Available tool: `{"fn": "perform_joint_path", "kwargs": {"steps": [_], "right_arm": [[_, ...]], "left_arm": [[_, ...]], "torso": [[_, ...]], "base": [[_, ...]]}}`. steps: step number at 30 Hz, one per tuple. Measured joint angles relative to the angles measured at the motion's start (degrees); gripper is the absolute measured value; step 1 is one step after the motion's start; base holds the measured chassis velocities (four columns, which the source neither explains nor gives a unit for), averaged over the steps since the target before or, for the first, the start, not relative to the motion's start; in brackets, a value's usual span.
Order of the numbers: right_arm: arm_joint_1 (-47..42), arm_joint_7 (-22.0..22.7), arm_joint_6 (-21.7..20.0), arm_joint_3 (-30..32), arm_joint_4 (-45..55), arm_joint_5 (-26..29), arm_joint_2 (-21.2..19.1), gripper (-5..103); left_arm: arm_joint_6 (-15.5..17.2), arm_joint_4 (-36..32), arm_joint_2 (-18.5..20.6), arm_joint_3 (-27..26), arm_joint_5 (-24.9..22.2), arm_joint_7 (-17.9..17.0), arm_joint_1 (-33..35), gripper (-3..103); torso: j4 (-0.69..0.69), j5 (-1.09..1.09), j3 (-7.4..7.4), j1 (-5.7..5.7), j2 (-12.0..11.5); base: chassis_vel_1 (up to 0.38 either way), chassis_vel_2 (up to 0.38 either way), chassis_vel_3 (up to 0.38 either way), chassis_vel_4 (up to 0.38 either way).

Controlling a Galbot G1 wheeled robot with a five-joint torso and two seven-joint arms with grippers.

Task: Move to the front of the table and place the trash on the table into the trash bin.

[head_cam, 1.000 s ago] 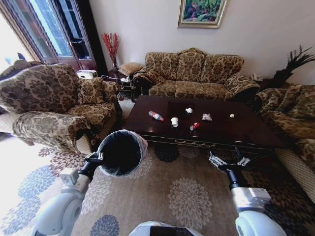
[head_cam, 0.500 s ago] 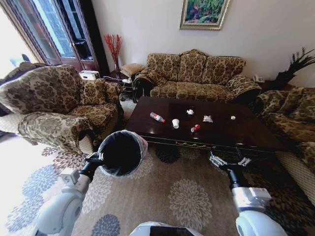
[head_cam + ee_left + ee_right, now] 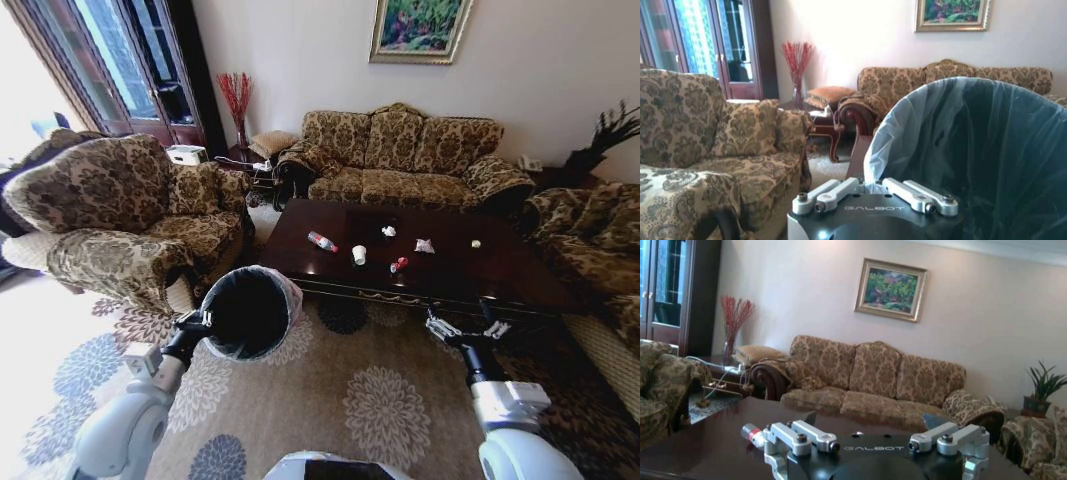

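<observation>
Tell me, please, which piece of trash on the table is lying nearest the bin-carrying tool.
The clear bottle with the red label, lying on its side at the table's left end; the cup and the wads sit farther right.

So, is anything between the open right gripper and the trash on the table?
Nothing visible. The right gripper hangs open before the table's near edge; the bottle, cup and wrapper lie in the open beyond it.

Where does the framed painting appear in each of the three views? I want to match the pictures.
Head view: framed painting on the wall above the long sofa, beyond the table.
Left wrist view: on the wall above the sofa, past the trash bin rim.
Right wrist view: on the wall above the sofa.
Shared landmark: the long sofa.
</observation>
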Motion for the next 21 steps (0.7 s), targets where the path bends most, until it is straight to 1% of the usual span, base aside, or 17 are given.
{"fn": "perform_joint_path", "kwargs": {"steps": [4, 7, 13, 17, 21], "right_arm": [[-0.05, -0.62, 0.14, 0.23, 0.0, 0.56, 0.3, 100], [-0.38, -2.52, 0.25, 1.03, 0.0, 1.0, 0.64, 100], [-0.41, -2.85, 0.27, 1.1, 0.01, 1.01, 0.64, 100], [-0.45, -3.0, 0.32, 1.11, 0.07, 0.96, 0.63, 100], [-0.55, -3.45, 0.27, 1.11, 0.25, 0.54, 0.64, 100]], "left_arm": [[-0.13, 0.06, -0.03, -0.05, 0.01, 0.21, 0.08, 0], [-0.3, 0.08, -0.05, -0.06, 0.01, 0.24, 0.09, 0], [-0.37, 0.17, -0.12, -0.06, 0.01, 0.23, 0.08, 0], [-0.6, 0.29, -0.24, -0.07, 0.01, 0.23, 0.15, 0], [-0.97, 0.39, -0.38, -0.07, 0.01, 0.3, 0.22, 0]], "torso": [[0.01, 0.0, 0.01, 0.0, 0.0], [0.0, 0.0, -0.06, -0.05, -0.11], [0.01, 0.0, -0.15, -0.13, -0.26], [0.01, 0.01, -0.21, -0.18, -0.38], [0.0, 0.0, -0.27, -0.22, -0.48]], "base": [[0.0, 0.0, 0.0, 0.0], [0.0, 0.0, 0.0, 0.0], [-0.027, 0.035, 0.028, -0.028], [-0.12, 0.122, 0.115, -0.124], [-0.2, 0.178, 0.175, -0.198]]}}
